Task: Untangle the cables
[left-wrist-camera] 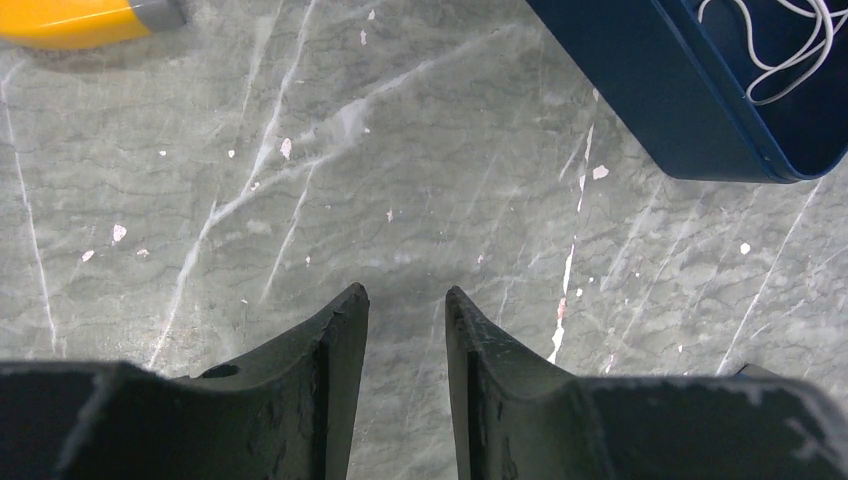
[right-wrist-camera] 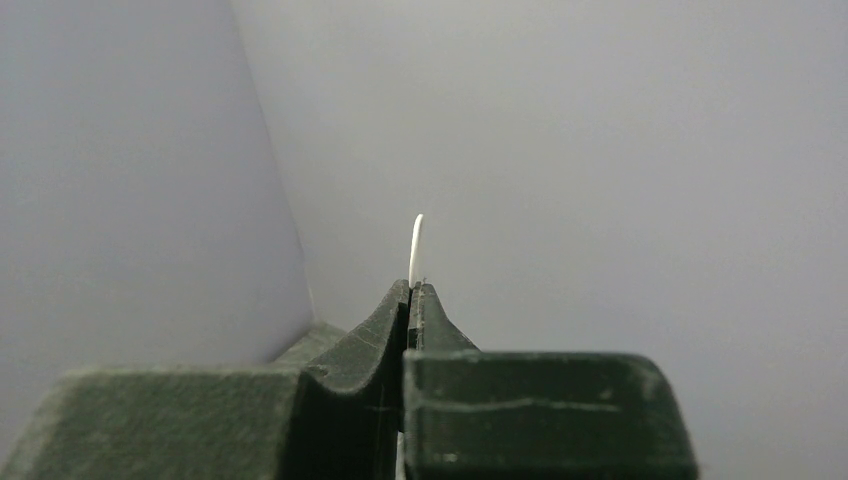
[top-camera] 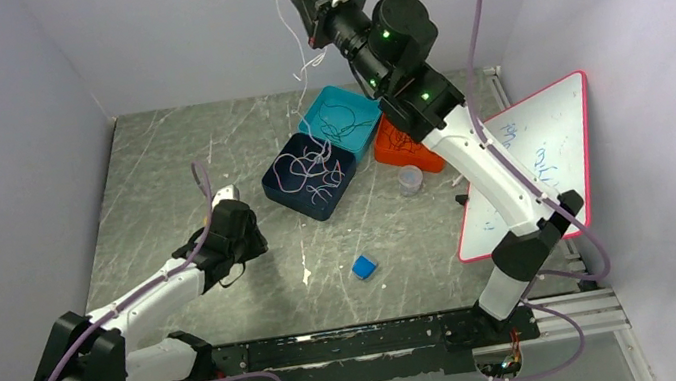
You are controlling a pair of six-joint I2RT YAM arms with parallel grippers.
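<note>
My right gripper (top-camera: 298, 6) is raised high near the back wall and shut on a whitish cable (top-camera: 294, 40) that hangs down into the dark blue tray (top-camera: 358, 137). In the right wrist view the cable's white end (right-wrist-camera: 416, 250) sticks up from between the closed fingertips (right-wrist-camera: 412, 291). More whitish cables (top-camera: 306, 173) lie tangled in the dark blue tray (top-camera: 287, 198), and thin dark cables (top-camera: 341, 124) lie in the teal tray. My left gripper (top-camera: 233, 206) is only partly open and empty, low over the table left of the dark blue tray (left-wrist-camera: 650, 110). A white cable loop (left-wrist-camera: 790, 50) shows in that tray.
An orange tray (top-camera: 400, 148) sits right of the teal one. A small clear cup (top-camera: 410, 179) and a blue block (top-camera: 364, 266) lie on the marble table (top-camera: 170, 175). A whiteboard (top-camera: 531, 157) leans at right. A yellow object (left-wrist-camera: 80, 20) lies at the top left of the left wrist view.
</note>
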